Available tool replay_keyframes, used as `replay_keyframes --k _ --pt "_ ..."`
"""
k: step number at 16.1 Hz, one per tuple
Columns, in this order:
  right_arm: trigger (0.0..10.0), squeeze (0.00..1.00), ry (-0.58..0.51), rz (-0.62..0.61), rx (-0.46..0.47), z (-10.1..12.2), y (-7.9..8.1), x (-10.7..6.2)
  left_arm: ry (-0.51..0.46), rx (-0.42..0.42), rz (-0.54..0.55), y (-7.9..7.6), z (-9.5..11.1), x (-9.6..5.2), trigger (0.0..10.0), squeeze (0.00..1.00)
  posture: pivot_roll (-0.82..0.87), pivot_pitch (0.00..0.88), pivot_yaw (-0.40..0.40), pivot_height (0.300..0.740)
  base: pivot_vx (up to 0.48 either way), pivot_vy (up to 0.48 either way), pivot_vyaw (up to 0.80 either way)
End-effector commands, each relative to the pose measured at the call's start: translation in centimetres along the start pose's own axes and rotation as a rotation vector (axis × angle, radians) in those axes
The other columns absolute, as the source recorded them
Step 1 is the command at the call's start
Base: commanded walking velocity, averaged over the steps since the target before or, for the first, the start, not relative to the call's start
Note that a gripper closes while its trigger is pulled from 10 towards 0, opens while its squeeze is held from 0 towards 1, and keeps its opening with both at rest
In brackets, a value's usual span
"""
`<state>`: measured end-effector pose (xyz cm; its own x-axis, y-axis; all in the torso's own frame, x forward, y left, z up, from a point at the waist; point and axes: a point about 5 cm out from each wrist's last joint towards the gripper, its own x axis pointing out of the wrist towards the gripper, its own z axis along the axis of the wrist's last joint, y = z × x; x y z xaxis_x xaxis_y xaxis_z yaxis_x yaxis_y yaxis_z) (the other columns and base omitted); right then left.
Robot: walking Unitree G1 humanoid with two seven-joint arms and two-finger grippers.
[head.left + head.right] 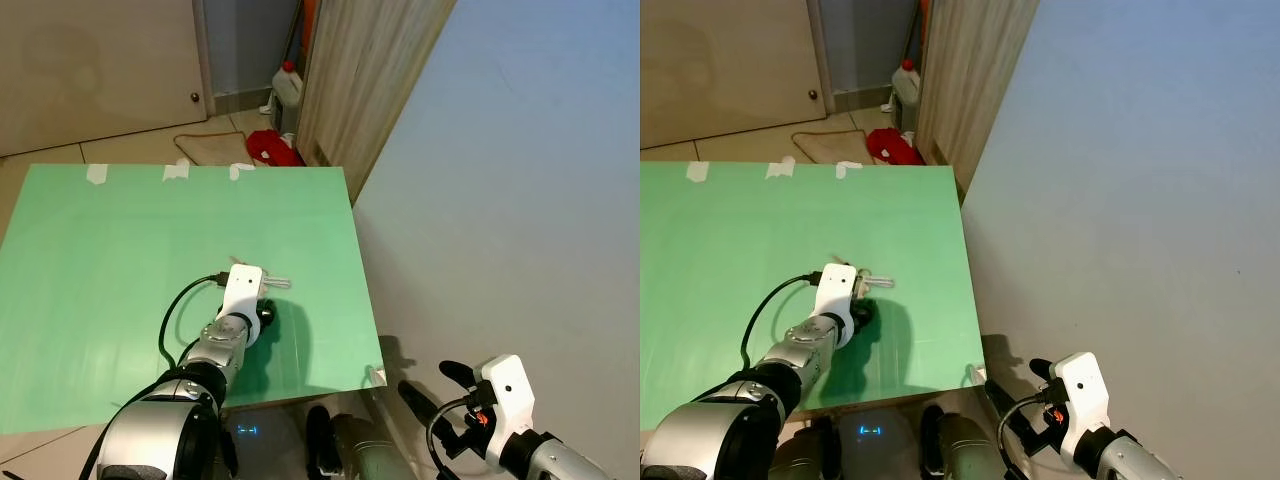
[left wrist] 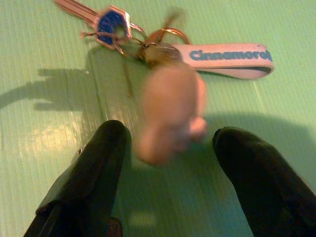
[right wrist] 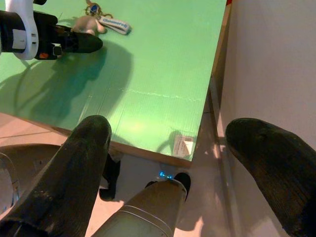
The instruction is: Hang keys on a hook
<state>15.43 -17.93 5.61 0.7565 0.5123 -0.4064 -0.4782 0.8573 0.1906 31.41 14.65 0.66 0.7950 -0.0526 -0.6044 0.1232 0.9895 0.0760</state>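
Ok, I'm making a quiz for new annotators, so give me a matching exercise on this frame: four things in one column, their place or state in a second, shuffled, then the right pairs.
Things:
1. keys
2. left gripper
3. right gripper
4. white bottle

Places or states:
A. open, low beside the wall, off the green table
B. on the floor past the table's far edge
C. lying flat on the table, with a blue-lettered strap
D. open, just above the table, fingers either side of a blurred beige charm

Pairs: 1-C, 2-D, 3-A, 4-B

Left gripper (image 2: 168,148) reaches forward, jaws apart; right gripper (image 3: 177,143) low, jaws apart.
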Motion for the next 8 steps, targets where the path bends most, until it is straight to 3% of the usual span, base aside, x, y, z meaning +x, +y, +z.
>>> replay_keyframes --k 1,8 --pt "10.0 0.00 0.028 -0.020 -0.001 -0.36 -0.25 -0.55 0.080 -0.002 -0.037 -0.82 -2.02 -0.20 0.0 0.00 -0.39 0.258 -0.192 0.740 0.000 0.000 0.00" --pt "10.0 0.00 0.033 -0.023 0.004 -0.51 -0.33 -0.68 0.043 0.198 -0.031 -0.53 -1.51 -0.17 0.0 0.00 -0.38 0.259 -0.192 0.740 0.000 0.000 0.00"
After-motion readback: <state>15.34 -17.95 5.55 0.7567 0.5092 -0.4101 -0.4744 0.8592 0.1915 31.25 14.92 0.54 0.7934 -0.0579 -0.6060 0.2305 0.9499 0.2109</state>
